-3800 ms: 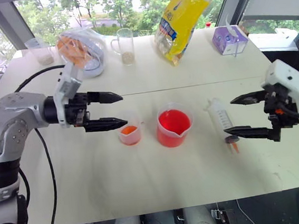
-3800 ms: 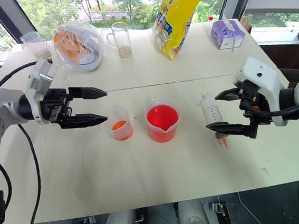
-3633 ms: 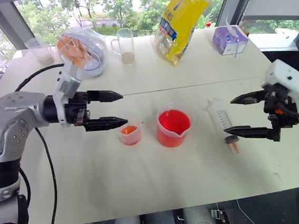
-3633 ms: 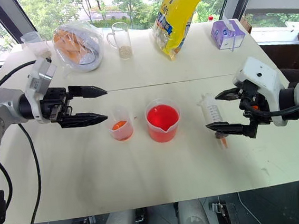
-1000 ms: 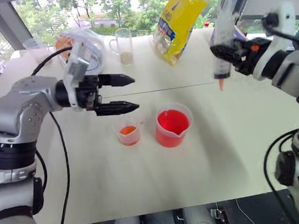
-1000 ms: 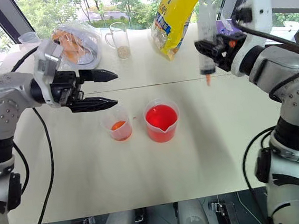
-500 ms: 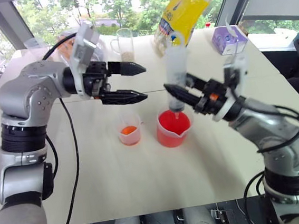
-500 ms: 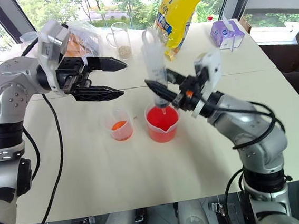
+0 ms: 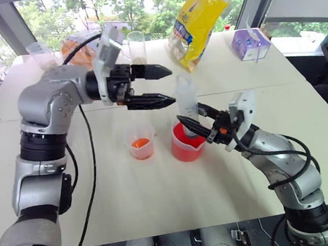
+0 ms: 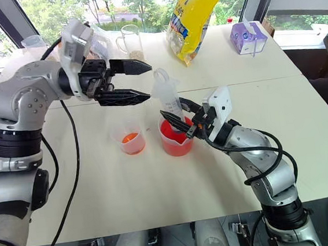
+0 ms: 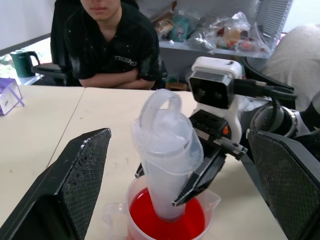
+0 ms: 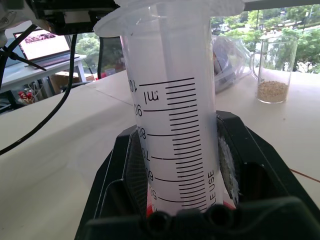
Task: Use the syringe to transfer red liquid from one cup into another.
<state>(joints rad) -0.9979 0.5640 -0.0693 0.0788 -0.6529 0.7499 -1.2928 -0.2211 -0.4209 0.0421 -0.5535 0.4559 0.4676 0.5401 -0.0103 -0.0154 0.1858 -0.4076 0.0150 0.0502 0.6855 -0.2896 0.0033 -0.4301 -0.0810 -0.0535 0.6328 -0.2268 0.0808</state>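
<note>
The right gripper pinches the syringe upright, tip down in the red beaker on the table. The left gripper, spread wide, hovers level just beside the plunger top, nearer than anything to pull it.

Sitting on the desk are one wide red beaker, one small clear cup, one handled glass mug, one far-left-corner cup, one yellow bag, one purple box and one plastic-wrapped bundle.
</note>
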